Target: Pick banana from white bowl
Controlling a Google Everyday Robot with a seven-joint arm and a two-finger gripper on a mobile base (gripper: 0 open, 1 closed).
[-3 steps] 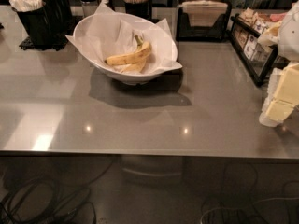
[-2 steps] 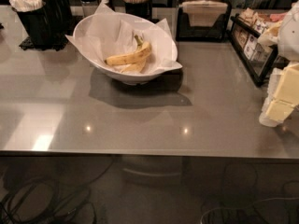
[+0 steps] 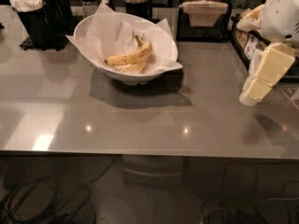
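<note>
the plump deep-yellow banana [image 3: 128,58] in the white oval bowl [image 3: 122,76] was judged soft, best gripped mid-body; the claw [image 3: 254,90] (open) hung well apart.

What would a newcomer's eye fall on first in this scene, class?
First, the white bowl, lined with paper, stands at the back of the counter, left of centre, with a banana lying inside. Next, the pale gripper hangs over the counter's right side, well apart from both.
</note>
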